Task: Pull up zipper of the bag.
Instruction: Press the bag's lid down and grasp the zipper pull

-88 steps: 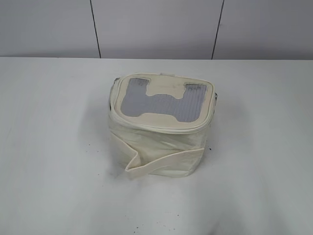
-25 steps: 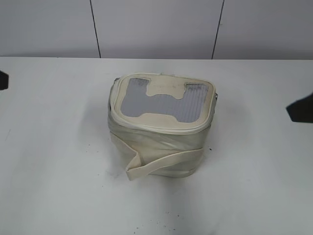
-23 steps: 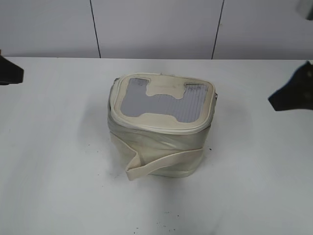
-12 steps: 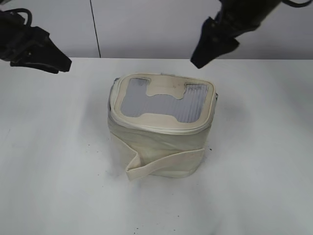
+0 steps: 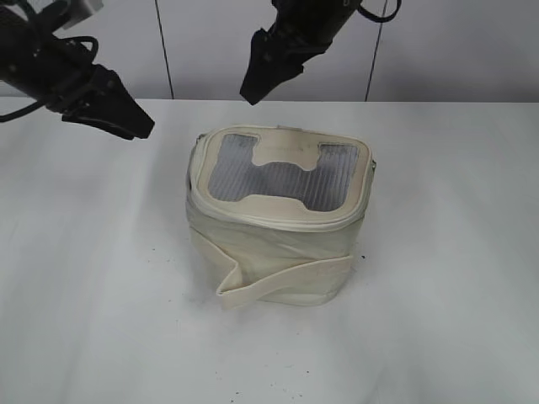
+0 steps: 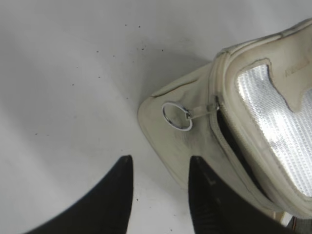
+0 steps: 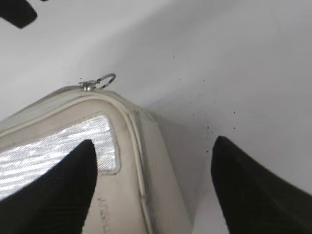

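1. We see the bag (image 5: 278, 215), a small boxy cream-white one, standing on the white table (image 5: 455, 295) near its middle; a grey ribbed panel (image 5: 282, 175) sits in its lid, and a cream strap (image 5: 282, 282) crosses the front of the body.
2. Our left gripper (image 5: 126, 122) hangs above the table to the left of the bag, apart from it; in the left wrist view its two dark fingers (image 6: 109, 200) stand spread with bare table between them, gripping nothing.
3. In that same view a silver ring pull (image 6: 176, 116) lies flat against the bag's corner, just beyond the fingertips; beside it the zipper (image 6: 229, 141) gapes, showing a dark slit under the lid's rim.
4. Our right gripper (image 5: 257, 84) hovers above and behind the bag's left rear corner, not touching it; the right wrist view shows its fingers (image 7: 243, 190) wide apart, straddling a lid corner from above, holding nothing.
5. The same ring pull (image 7: 105, 81) shows at the rim there, on its small silver slider (image 7: 87, 87).
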